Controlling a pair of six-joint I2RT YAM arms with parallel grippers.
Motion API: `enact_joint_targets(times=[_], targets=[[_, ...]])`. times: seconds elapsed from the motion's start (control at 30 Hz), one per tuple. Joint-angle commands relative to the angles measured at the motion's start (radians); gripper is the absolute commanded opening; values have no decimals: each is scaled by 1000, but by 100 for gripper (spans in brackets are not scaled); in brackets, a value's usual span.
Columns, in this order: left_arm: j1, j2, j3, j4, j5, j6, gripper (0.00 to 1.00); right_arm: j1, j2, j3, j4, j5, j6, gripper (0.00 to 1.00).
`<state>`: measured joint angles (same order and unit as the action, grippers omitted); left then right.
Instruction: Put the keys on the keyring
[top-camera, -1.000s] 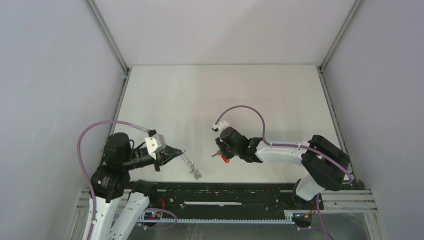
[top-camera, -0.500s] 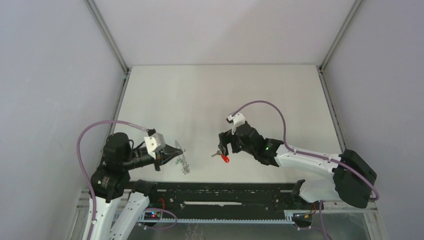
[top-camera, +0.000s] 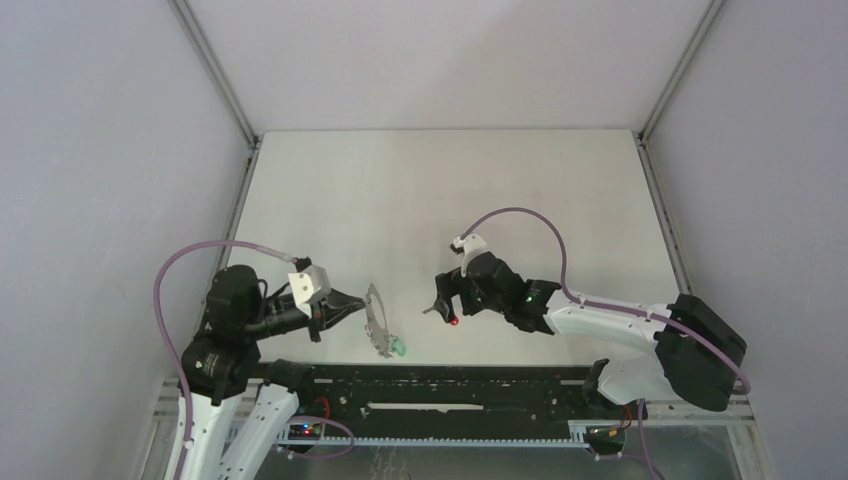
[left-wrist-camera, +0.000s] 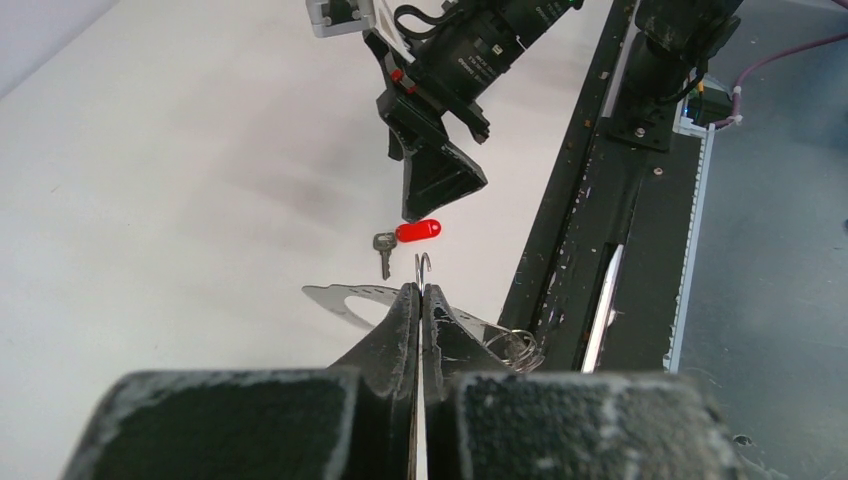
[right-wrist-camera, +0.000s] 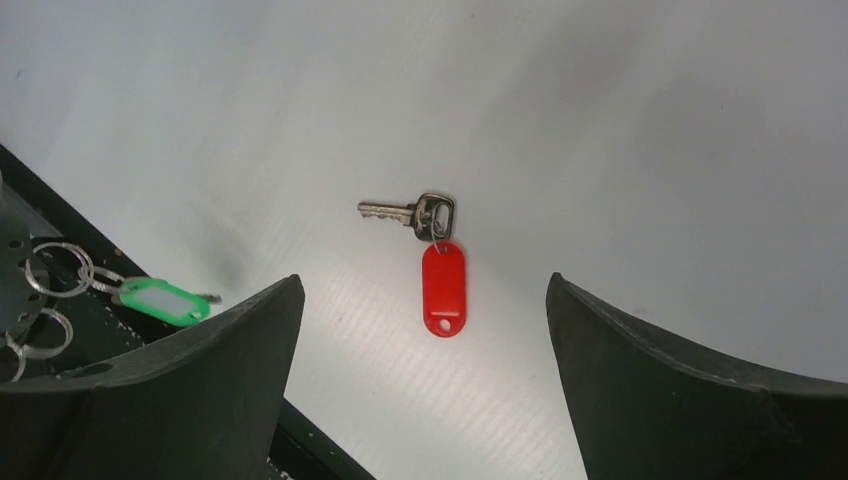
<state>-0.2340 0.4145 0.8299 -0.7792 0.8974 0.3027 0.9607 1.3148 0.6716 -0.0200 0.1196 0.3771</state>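
Observation:
The red-tagged key (right-wrist-camera: 443, 288) lies flat on the white table, its silver blade (right-wrist-camera: 388, 210) pointing left. My right gripper (right-wrist-camera: 422, 285) hovers just above it, open, the tag between the spread fingers and touching neither. From above, the right gripper (top-camera: 447, 300) covers only the head of that key (top-camera: 455, 321). My left gripper (left-wrist-camera: 420, 292) is shut on the keyring (left-wrist-camera: 345, 297), a thin metal loop held above the table's near edge. The green-tagged key (right-wrist-camera: 160, 300) hangs from that keyring (top-camera: 381, 335) by small rings (left-wrist-camera: 515, 345), with its tag (top-camera: 398, 348) at the bottom.
The black rail (top-camera: 450, 385) with the arm bases runs along the near edge, right behind the hanging rings. Grey walls enclose the table (top-camera: 400, 190) on three sides.
My right gripper has opened and left the red-tagged key lying on the table. The keyring in my left gripper has swung round, so that its loop and green tag now show.

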Motion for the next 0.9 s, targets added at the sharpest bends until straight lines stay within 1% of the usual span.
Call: enact_joint_targets(times=[0.0,0.07,0.1,0.13,0.23,0.27,0.37,0.4,0.5,0.63,0.77,0.87], targets=[[7,7,14,42,13,-17,0,13,-17,64,-18,78,39,99],[6,9,14,37,9,-17,0,55,-42,50,5,234,20,99],[7,10,15,35,8,-16,0,63,-27,46,27,272,-12,100],[7,13,17,33,7,-15,0,61,0,50,42,267,-36,100],[7,21,21,33,7,-15,0,31,79,83,-14,226,20,100],[7,21,21,32,4,-17,0,31,80,74,5,225,39,100],[7,18,17,31,2,-21,0,39,48,3,143,182,64,100],[7,21,15,31,3,-23,0,39,51,-2,163,173,63,100],[6,26,14,29,1,-22,0,39,92,20,153,159,47,90],[7,25,10,29,0,-22,0,35,113,22,153,155,50,85],[7,26,9,31,2,-24,0,22,154,22,167,120,48,75],[7,25,7,31,2,-26,0,22,184,22,191,89,48,71]])
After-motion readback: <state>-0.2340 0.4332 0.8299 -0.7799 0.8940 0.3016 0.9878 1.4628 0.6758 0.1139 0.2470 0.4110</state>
